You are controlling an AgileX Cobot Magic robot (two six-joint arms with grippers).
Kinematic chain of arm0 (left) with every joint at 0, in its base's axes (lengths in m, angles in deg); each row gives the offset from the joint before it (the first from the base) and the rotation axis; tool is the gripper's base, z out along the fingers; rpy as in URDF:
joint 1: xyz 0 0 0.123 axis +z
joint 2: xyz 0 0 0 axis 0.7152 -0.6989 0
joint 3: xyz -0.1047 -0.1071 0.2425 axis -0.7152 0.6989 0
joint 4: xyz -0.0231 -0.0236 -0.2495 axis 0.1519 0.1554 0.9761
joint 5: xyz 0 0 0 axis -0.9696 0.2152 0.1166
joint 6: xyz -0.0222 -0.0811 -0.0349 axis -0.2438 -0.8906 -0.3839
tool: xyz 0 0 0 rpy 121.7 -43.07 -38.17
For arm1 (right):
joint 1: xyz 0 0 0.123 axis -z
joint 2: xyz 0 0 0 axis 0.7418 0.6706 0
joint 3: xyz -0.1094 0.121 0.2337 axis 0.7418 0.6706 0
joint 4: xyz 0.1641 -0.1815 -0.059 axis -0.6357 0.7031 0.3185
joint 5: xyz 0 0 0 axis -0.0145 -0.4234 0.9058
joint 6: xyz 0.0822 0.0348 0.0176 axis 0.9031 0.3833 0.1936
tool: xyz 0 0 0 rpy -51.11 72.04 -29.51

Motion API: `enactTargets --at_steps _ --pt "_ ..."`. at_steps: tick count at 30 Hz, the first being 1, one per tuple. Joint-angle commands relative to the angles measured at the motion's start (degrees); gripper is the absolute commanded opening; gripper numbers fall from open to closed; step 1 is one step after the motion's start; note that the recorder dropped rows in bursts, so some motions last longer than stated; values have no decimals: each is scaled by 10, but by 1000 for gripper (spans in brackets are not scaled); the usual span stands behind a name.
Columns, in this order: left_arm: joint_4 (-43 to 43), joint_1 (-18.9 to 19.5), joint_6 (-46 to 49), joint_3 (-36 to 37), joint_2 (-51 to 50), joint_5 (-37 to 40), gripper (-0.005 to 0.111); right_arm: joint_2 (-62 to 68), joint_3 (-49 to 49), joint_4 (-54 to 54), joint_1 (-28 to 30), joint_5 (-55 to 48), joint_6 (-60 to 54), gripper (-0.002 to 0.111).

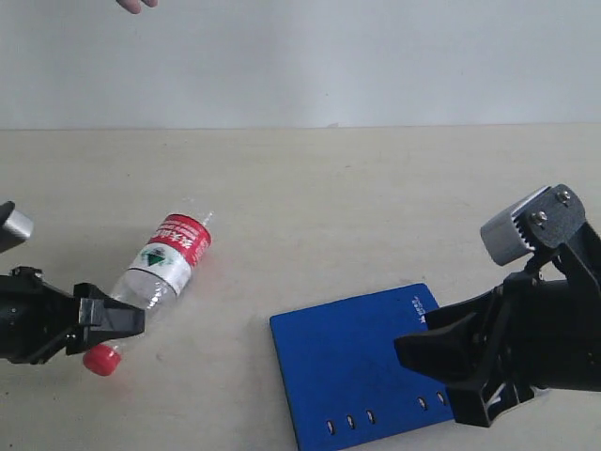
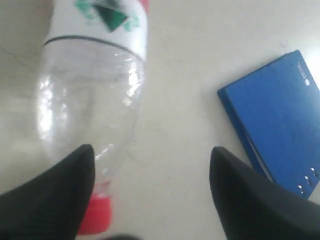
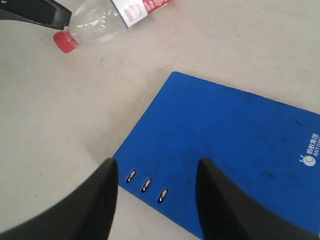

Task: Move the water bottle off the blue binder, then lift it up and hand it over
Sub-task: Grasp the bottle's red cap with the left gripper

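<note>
Lying: crinkled clear water bottle | flat blue binder apart | left fingers, right fingers spread

Both arms were matte black. The left gripper was built of blocky, angular parts that tapered to broad, wedge-shaped fingers. The right gripper had the same chunky black plates. Above it sat a silver-grey ridged housing with two small screws beside it. A similar grey cylinder topped the left arm.
</note>
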Motion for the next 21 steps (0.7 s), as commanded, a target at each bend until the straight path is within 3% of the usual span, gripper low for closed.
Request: enactTargets --at_steps 1,10,16,21 --pt "-51 0 2 -22 -68 24 62 0 2 2 0 7 0 45" --pt "-53 0 5 -24 -116 30 62 0 2 2 0 62 -4 45" --pt "19 0 8 -24 -116 61 62 0 2 2 0 67 -4 45" --pt "34 0 24 -24 -116 39 45 0 2 2 0 73 -6 45"
